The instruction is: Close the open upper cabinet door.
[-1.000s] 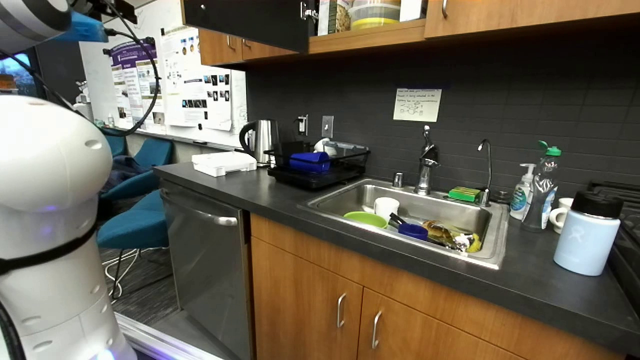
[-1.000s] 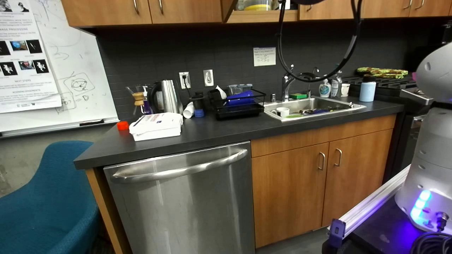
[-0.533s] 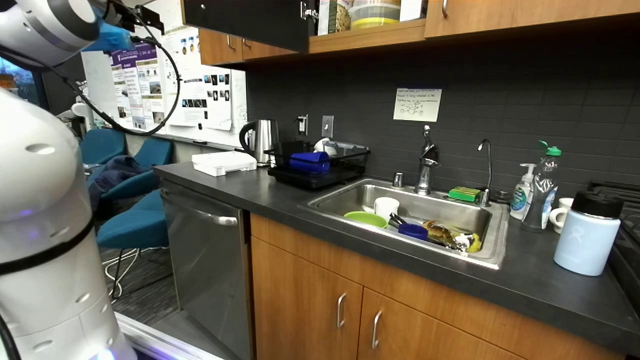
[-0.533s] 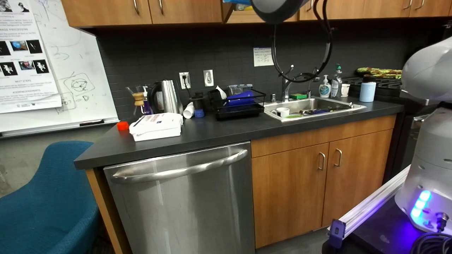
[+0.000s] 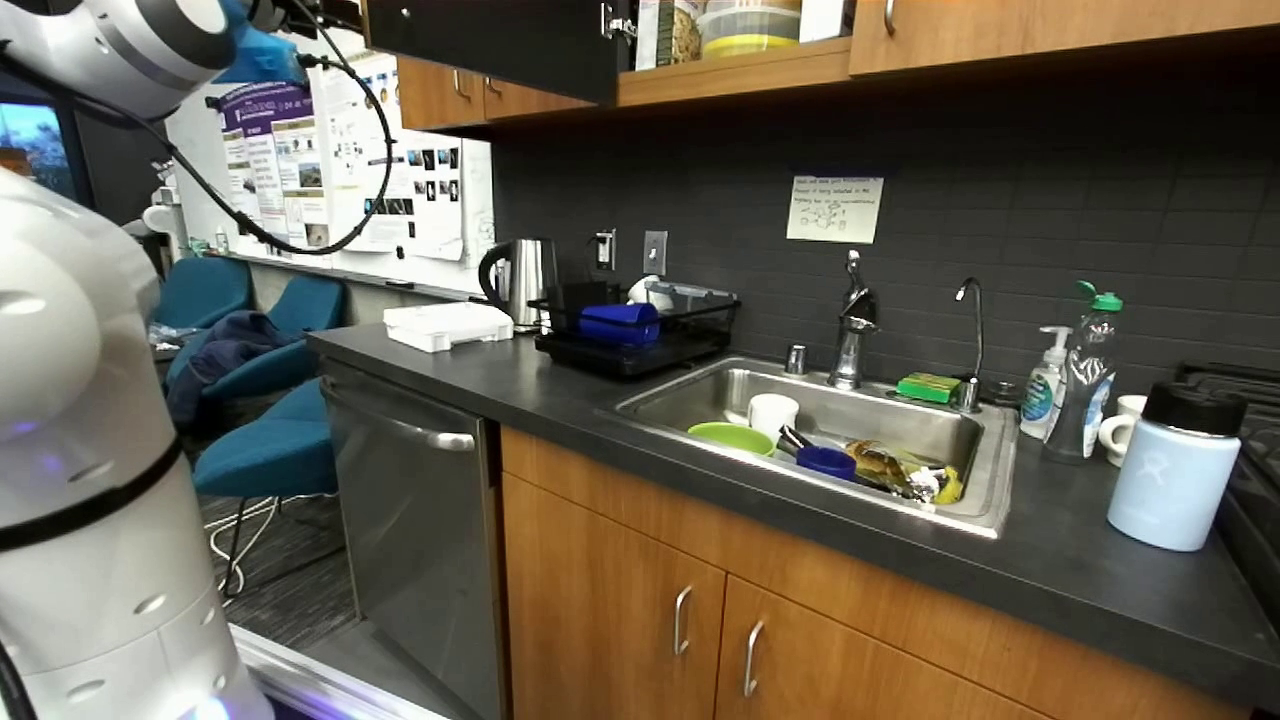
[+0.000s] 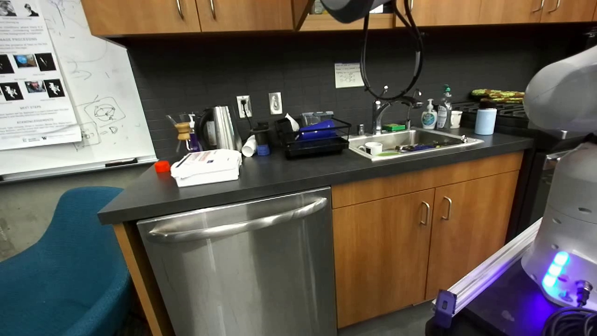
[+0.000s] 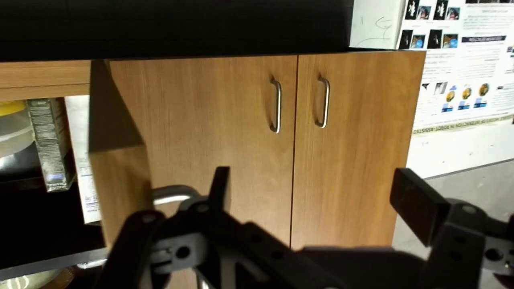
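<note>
Upper cabinet door (image 5: 490, 45) juts into the way, bar handle (image 7: 170, 196) near one of the fingers (image 7: 219, 186).
Room lies between the fingers; another way runs along the front edge of the surface (image 6: 287, 172), before the dish rack (image 6: 317, 148).

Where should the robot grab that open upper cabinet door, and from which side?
Likely the handle, coming from the outer side of the door: in the wrist view it arches off that face, apparently leaving a gap for the open pincer to close around.
</note>
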`<state>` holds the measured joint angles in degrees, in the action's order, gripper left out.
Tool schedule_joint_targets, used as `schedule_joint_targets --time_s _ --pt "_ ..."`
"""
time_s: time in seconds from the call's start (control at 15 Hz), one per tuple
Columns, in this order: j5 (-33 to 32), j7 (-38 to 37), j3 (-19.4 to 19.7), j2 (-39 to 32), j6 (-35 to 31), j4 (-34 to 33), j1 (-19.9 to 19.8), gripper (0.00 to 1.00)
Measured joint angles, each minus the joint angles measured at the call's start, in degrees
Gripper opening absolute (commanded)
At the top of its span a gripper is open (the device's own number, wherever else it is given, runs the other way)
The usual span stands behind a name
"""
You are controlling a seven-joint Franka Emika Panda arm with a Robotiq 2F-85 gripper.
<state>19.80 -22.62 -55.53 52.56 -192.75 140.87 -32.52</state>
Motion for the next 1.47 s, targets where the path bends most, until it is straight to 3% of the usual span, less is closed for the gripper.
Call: schedule_joint_targets --time_s 0.93,1.2,1.47 --pt "1.2 -1.2 4.9 5.7 -0.7 3.4 -3.5 1.0" --pt "2.6 -1.3 8.5 8.7 -0.6 5.9 -7.8 1.0" --pt "2.6 -1.6 9.2 6.4 -0.4 5.5 -17.1 1.0"
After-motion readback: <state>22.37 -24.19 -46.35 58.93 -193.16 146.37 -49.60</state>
